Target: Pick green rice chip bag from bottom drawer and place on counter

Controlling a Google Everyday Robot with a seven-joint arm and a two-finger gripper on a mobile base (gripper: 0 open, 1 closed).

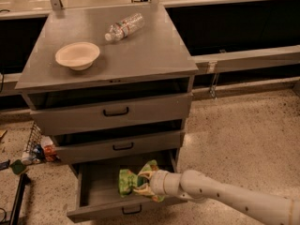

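A grey drawer cabinet stands on a speckled floor, seen from above and in front. At far left, on the floor beside the cabinet, sits a small wire rack point(33, 142) with a few colourful items that cannot be identified. The cabinet's flat top, the bench point(154, 55), carries a pale shallow bowl point(77, 55) toward its left front and a clear plastic bottle point(124, 26) lying on its side farther back, near the middle. Below the bench are two shallow drawers, upper point(112, 112) and middle point(117, 146), both a little ajar. The bottom drawer point(93, 193) is pulled well out, showing a plain grey interior. Lifted above it, right of centre, is the green rice chip bag point(125, 181), crumpled and bunched up. The tool point(142, 184) is just right of the bag's middle and touching it, its two fingers pressed together on the bag's right side so the bag looks pinched between them. The white arm point(225, 198) reaches in from the lower right corner, running leftward and slightly upward over the drawer. The bag lies directly left of the tool, extending away from the fingertips, and the bench is well above both, past the fronts of the two upper drawers. Judging from this, the grasp seems made, and the next move calls for drawing the bag outward, clear of those drawer fronts, before raising it further toward the bare area of the bench right of the bowl.
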